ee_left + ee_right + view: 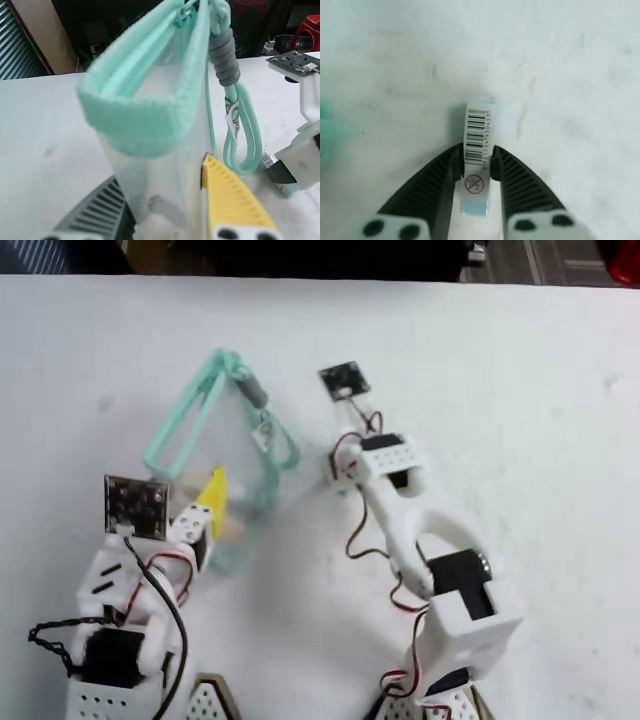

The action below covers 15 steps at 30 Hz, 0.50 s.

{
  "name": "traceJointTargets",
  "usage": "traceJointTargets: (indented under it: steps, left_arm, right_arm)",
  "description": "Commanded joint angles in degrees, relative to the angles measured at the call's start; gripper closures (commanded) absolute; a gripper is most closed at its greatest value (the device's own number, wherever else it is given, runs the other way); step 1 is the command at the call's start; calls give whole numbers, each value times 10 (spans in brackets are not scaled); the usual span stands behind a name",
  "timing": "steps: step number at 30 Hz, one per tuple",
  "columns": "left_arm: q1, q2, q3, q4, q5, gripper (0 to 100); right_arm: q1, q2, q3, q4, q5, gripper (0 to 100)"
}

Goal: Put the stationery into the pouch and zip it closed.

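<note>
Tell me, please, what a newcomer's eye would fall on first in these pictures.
The clear, mint-edged pouch stands out first. It sits left of centre on the white table, with one end held between the fingers of the left gripper. Next comes the right gripper, just right of the pouch, shut on a small barcoded piece of stationery that rests on the table.
</note>
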Motion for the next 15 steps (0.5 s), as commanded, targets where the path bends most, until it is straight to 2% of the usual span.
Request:
traceJointTargets:
  steps: [1, 15]
  left_arm:
    - [-1, -7, -15, -6, 4, 811]
    - [46, -7, -15, -6, 2, 809]
  right_arm:
    - [16, -7, -25, 2, -6, 982]
    - [12, -7, -25, 6, -5, 982]
